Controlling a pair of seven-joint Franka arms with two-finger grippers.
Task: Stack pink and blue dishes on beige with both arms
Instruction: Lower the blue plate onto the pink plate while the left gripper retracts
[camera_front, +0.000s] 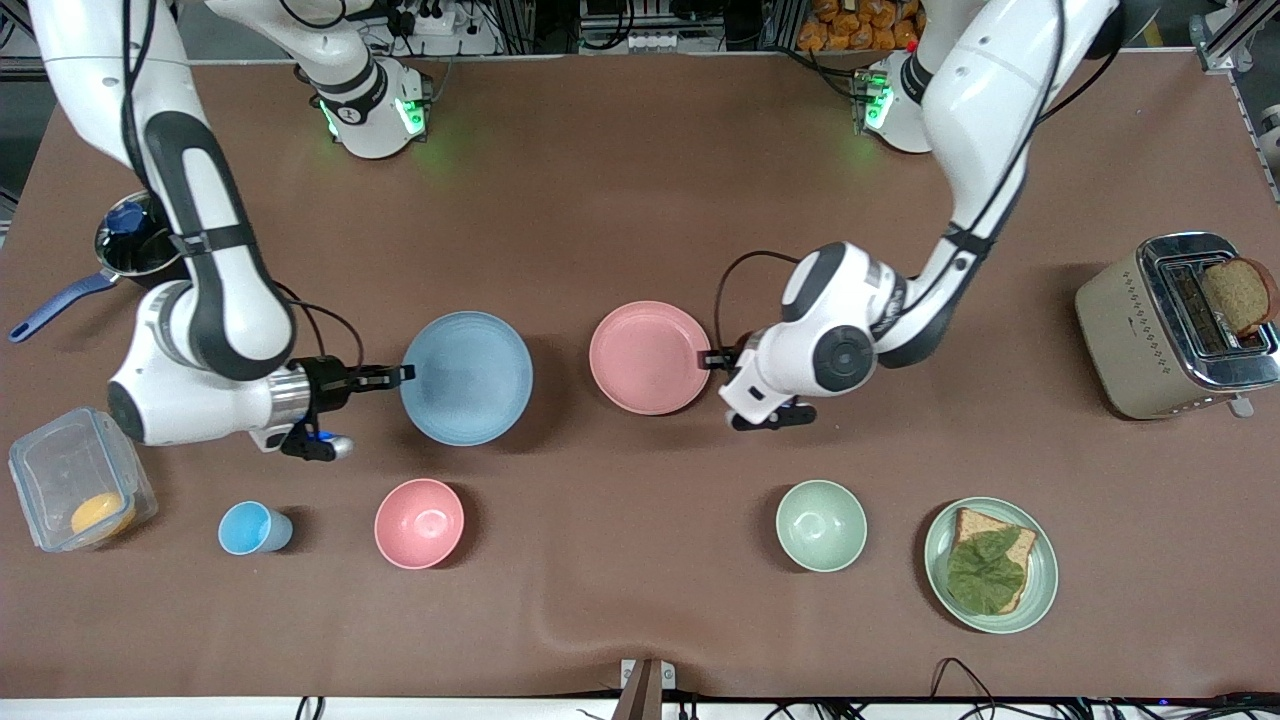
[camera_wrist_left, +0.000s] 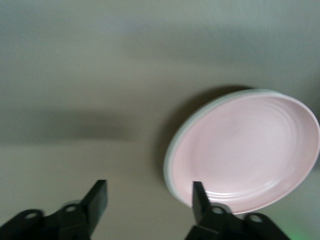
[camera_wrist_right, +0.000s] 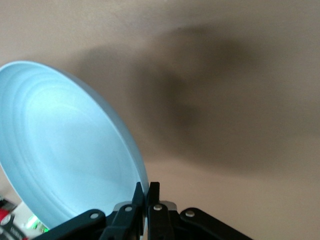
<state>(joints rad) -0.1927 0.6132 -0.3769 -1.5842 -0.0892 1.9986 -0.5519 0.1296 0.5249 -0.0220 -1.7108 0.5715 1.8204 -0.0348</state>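
The light blue plate (camera_front: 467, 377) hangs tilted a little above the table's middle, toward the right arm's end. My right gripper (camera_front: 400, 375) is shut on its rim; in the right wrist view the fingers (camera_wrist_right: 148, 189) pinch the edge of the blue plate (camera_wrist_right: 60, 150). The pale pink plate (camera_front: 650, 357) lies flat beside it, toward the left arm's end. My left gripper (camera_front: 715, 358) is open at its rim. In the left wrist view one finger (camera_wrist_left: 199, 197) overlaps the pink plate (camera_wrist_left: 245, 150). A pale edge shows under the pink rim; no beige plate shows plainly.
Nearer the front camera stand a blue cup (camera_front: 250, 528), a pink bowl (camera_front: 419, 523), a green bowl (camera_front: 821, 525) and a green plate (camera_front: 1043, 575) with bread and a leaf. A toaster (camera_front: 1150, 330), a clear box (camera_front: 75, 480) and a pot (camera_front: 130, 245) sit at the table's ends.
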